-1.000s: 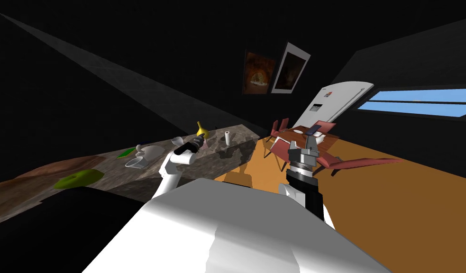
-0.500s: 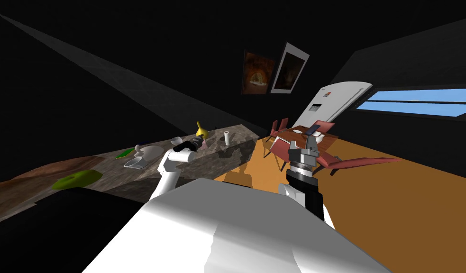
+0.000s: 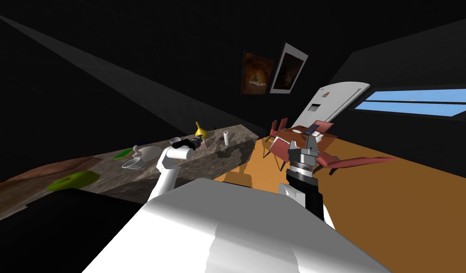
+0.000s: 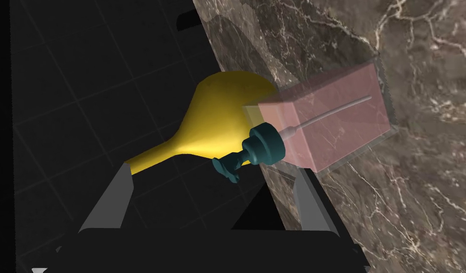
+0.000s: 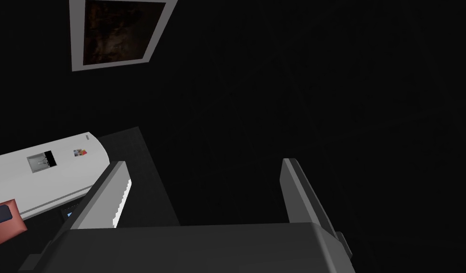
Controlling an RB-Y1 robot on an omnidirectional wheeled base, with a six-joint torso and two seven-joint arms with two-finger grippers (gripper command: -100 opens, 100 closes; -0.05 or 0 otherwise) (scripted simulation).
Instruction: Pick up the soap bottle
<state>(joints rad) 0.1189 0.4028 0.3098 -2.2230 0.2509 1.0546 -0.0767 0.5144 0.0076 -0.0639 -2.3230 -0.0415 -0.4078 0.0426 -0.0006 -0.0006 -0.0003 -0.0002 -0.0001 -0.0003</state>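
Reaching over the counter [image 3: 222,159], your left gripper [image 4: 213,169] has its fingers spread wide with nothing between them. By the look of it, the approach is nearly finished, while the grasp and the lift are not yet done. The counter, a flat slab of brown-grey stone veined in white, crosses the head frame left of centre. Near its back edge stands a yellow vase [image 4: 217,113], smooth, round-bellied and narrow-necked. Just beside it, ahead of the fingertips, the soap bottle [image 4: 331,118] sits on the stone, a boxy, see-through pink block. Its teal pump [image 4: 262,147] has a round collar and a short spout, and a thin grey tube [image 4: 331,113] shows inside. Your right gripper [image 5: 203,162] is raised right of centre in the head frame, its fingers apart and empty.
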